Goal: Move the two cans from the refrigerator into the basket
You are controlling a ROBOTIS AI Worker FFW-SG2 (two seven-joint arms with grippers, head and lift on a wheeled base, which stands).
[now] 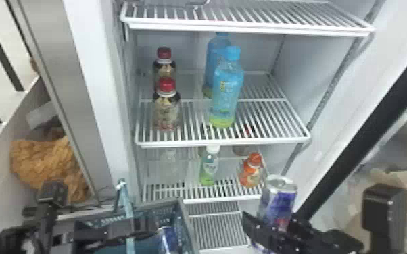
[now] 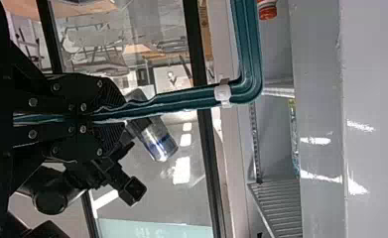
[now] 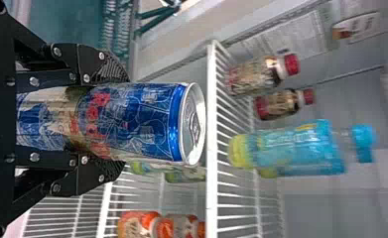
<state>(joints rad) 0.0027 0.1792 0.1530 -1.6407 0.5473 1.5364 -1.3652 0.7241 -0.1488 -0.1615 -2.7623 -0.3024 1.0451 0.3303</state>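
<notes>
The right end effector (image 1: 269,223) gripped one can (image 1: 278,199). The left end effector (image 1: 138,233) clasped the basket handle (image 1: 127,204); another can (image 1: 169,239) sat in the basket (image 1: 188,226)

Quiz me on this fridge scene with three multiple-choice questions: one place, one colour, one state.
1. Where is the can outside the basket?
A: on a shelf
B: in the right gripper
C: in the left gripper

2. What colour is the cap of the tall front bottle?
A: red
B: white
C: blue

3. The left gripper is:
A: shut on the basket's handle
B: wide open
C: shut on a bottle

1 B, fingers flank it; 2 C, the cap shows blue; 3 A, fingers pinch the handle.
</notes>
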